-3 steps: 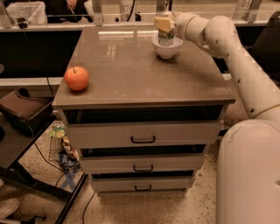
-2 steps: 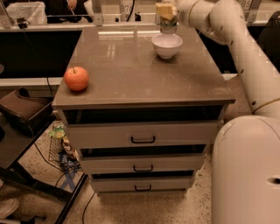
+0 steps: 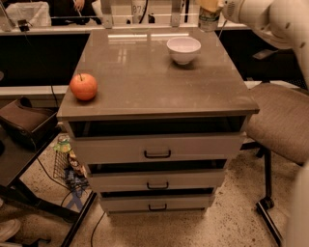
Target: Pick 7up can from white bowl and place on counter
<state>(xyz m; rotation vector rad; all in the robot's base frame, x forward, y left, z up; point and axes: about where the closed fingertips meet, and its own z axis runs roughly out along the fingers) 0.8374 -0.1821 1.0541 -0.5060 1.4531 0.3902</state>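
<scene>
The white bowl (image 3: 183, 49) stands empty on the far right part of the counter (image 3: 145, 77). My gripper (image 3: 210, 6) is at the top edge of the view, above and to the right of the bowl, shut on the 7up can (image 3: 209, 20), which hangs well above the counter. Only the can's lower part shows; its top is hidden by the gripper. My white arm (image 3: 265, 17) reaches in from the right.
A red-orange apple (image 3: 83, 87) sits near the counter's left front edge. The cabinet has three drawers (image 3: 157, 147) with black handles. A grey office chair (image 3: 280, 120) stands to the right. A dark table and cables lie at lower left.
My gripper lifted the can out of the bowl and raised it up and to the right. The bowl now stands empty.
</scene>
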